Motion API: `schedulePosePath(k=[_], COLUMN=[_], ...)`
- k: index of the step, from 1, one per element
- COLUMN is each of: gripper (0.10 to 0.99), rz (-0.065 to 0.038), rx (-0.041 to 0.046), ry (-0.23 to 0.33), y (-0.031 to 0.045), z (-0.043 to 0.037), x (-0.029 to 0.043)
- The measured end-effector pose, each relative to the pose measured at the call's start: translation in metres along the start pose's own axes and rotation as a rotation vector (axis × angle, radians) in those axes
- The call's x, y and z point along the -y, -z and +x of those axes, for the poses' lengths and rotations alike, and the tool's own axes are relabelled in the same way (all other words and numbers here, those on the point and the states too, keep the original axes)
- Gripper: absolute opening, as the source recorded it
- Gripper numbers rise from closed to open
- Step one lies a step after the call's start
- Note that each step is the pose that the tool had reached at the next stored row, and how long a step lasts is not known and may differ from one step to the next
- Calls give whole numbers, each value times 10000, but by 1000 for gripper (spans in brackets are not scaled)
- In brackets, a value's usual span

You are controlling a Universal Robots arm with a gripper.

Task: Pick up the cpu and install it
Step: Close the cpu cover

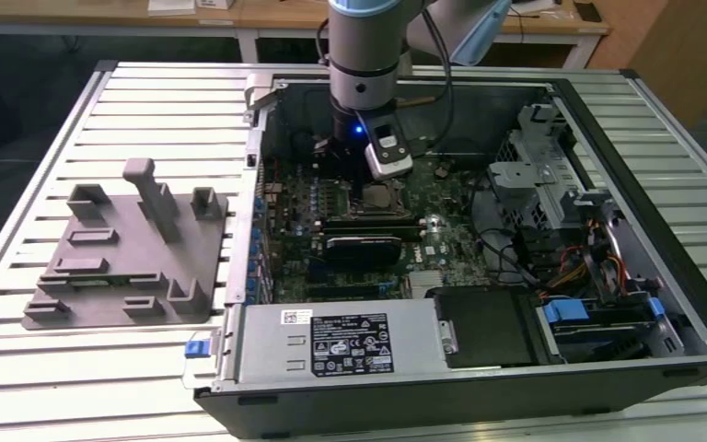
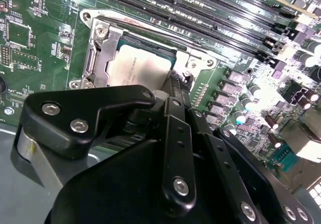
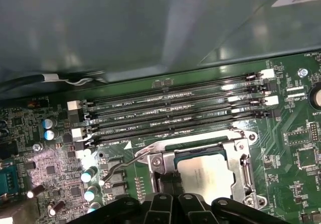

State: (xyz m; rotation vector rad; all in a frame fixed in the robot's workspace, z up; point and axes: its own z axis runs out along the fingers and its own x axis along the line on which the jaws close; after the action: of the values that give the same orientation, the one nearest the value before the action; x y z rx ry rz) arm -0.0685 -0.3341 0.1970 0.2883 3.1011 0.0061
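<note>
The cpu (image 1: pixel 382 195) is a silver-grey square chip lying flat inside the metal-framed socket (image 3: pixel 243 156) on the green motherboard (image 1: pixel 452 244). In both wrist views the cpu (image 2: pixel 136 69) (image 3: pixel 204 176) sits level within the frame, partly covered by the gripper's black linkages. My gripper (image 1: pixel 383 177) hangs straight down from the arm inside the open computer case, directly over the chip. The gripper (image 2: pixel 173 91) (image 3: pixel 173 198) reaches down to the chip's edge; whether it touches the chip is hidden.
The grey plastic fixture block (image 1: pixel 126 253) lies on the slatted table at the exterior view's left. Memory slots (image 3: pixel 175 113) run beside the socket. A power supply (image 1: pixel 329 345) and a drive cage (image 1: pixel 550 184) with cables crowd the case around the board.
</note>
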Motion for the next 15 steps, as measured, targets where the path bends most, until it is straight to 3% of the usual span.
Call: schedulePosePath(k=[9, 15], gripper=[110, 110], rz=[-13, -1], rx=[6, 0], ry=[1, 1], y=[12, 86], z=[-10, -11], x=[-4, -3])
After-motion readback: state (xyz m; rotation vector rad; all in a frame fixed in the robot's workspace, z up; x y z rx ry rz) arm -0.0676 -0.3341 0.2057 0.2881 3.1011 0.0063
